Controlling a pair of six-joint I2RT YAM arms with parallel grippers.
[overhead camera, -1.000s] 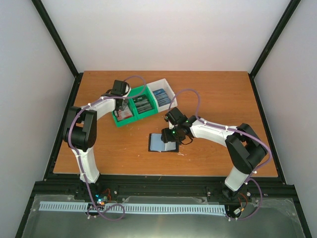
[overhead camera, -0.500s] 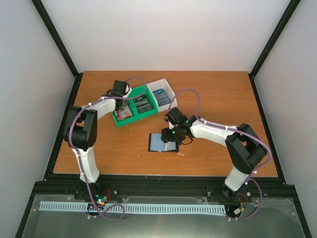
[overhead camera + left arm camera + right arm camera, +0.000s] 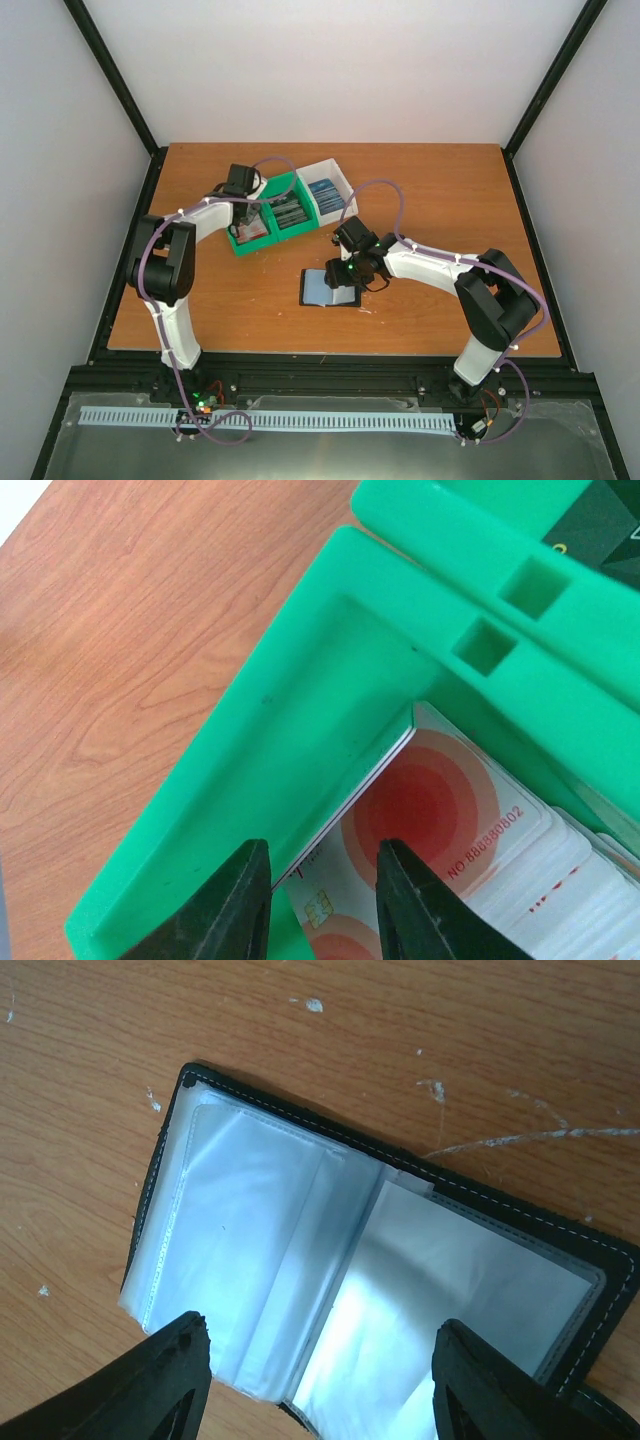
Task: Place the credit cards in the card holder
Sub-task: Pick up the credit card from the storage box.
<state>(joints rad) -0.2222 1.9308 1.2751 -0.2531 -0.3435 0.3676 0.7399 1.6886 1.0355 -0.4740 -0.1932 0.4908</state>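
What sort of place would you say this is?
Probably a robot lab cell: left arm and right arm bolted beside a wooden table, enclosed by white panels on a black frame.

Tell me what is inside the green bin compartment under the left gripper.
The green compartment holds a stack of red-and-white credit cards at one side; the remaining floor is bare. The top card covers those beneath, so their count cannot be told.

Wooden table (image 3: 430, 190) with green-white bin (image 3: 260, 710) and open card holder (image 3: 325, 288).
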